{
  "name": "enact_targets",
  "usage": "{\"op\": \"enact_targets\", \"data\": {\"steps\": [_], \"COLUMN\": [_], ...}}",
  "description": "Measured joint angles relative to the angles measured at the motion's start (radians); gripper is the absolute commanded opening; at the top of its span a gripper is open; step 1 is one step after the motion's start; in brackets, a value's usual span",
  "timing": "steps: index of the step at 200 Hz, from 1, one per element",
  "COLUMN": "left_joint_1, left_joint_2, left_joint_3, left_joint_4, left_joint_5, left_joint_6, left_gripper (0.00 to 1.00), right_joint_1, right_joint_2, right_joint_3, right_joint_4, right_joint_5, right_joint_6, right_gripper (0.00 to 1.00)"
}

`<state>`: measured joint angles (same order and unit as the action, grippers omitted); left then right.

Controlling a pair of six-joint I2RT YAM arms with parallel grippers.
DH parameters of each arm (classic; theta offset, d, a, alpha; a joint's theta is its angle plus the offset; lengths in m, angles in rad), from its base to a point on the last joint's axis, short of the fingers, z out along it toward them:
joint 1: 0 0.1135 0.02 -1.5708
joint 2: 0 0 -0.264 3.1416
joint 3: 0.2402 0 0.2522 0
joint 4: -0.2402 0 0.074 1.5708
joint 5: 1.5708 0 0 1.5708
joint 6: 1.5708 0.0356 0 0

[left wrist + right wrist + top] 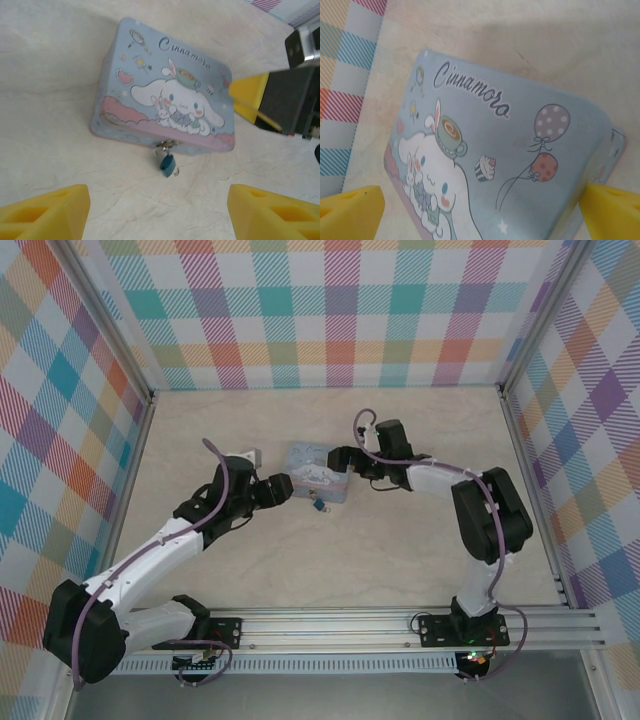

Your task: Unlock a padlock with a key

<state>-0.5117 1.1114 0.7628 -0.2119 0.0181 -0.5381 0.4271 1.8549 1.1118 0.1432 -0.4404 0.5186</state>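
The pale blue cartoon tin (318, 472) lies mid-table. The small bluish padlock (320, 506) hangs at its front latch, resting on the table; in the left wrist view the padlock (167, 164) has a thin silvery loop (178, 172) at its lower edge, and I cannot tell if that is the key. My left gripper (285, 487) is open just left of the tin, its yellow fingers (45, 212) wide apart with bare table between them. On the tin's right end my right gripper (338, 456) is open, its fingers (350, 210) spread over the tin lid (510, 150).
Plaid walls close the table on the left, back and right. A metal rail (350, 625) with both arm bases runs along the near edge. In the left wrist view, the right arm's yellow finger (250, 92) and dark body stand just beyond the tin.
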Motion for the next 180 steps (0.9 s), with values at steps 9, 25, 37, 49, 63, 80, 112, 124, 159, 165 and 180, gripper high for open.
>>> {"op": "enact_targets", "data": {"steps": [9, 25, 37, 49, 63, 80, 112, 124, 159, 165, 180], "left_joint_1": [0.011, 0.026, 0.035, 0.045, 0.063, 0.102, 0.189, 0.202, 0.212, 0.214, 0.219], "left_joint_2": [-0.007, -0.012, -0.014, -0.014, -0.013, 0.005, 0.124, 0.176, 0.293, 0.312, 0.362], "left_joint_3": [-0.009, -0.017, -0.021, -0.026, -0.031, -0.035, -0.013, 0.009, 0.1, 0.12, 0.173], "left_joint_4": [0.0, 0.0, 0.002, 0.005, 0.012, 0.041, 0.097, 0.108, 0.144, 0.146, 0.153], "left_joint_5": [0.006, 0.018, 0.026, 0.037, 0.061, 0.112, 0.215, 0.239, 0.29, 0.297, 0.311], "left_joint_6": [-0.004, -0.011, -0.016, -0.023, -0.035, -0.06, -0.095, -0.098, -0.097, -0.096, -0.089], "left_gripper": [0.73, 0.73, 0.74, 0.74, 0.75, 0.75, 0.74, 0.74, 0.71, 0.71, 0.7], "right_joint_1": [-0.003, -0.009, -0.011, -0.011, -0.012, -0.016, -0.024, -0.027, 0.007, 0.03, 0.106], "right_joint_2": [0.042, 0.115, 0.172, 0.216, 0.247, 0.249, 0.155, 0.068, -0.225, -0.259, -0.301], "right_joint_3": [0.044, 0.121, 0.181, 0.231, 0.282, 0.319, 0.309, 0.255, 0.008, -0.037, -0.132], "right_joint_4": [0.007, 0.023, 0.038, 0.042, 0.032, -0.001, -0.09, -0.111, -0.122, -0.119, -0.118], "right_joint_5": [-0.023, -0.063, -0.089, -0.101, -0.093, -0.041, 0.111, 0.161, 0.27, 0.285, 0.328], "right_joint_6": [-0.004, -0.01, -0.011, -0.018, -0.04, -0.083, -0.192, -0.224, -0.265, -0.265, -0.257], "right_gripper": [0.99, 0.98, 0.98, 0.99, 1.0, 1.0, 1.0, 1.0, 0.89, 0.88, 0.84]}}
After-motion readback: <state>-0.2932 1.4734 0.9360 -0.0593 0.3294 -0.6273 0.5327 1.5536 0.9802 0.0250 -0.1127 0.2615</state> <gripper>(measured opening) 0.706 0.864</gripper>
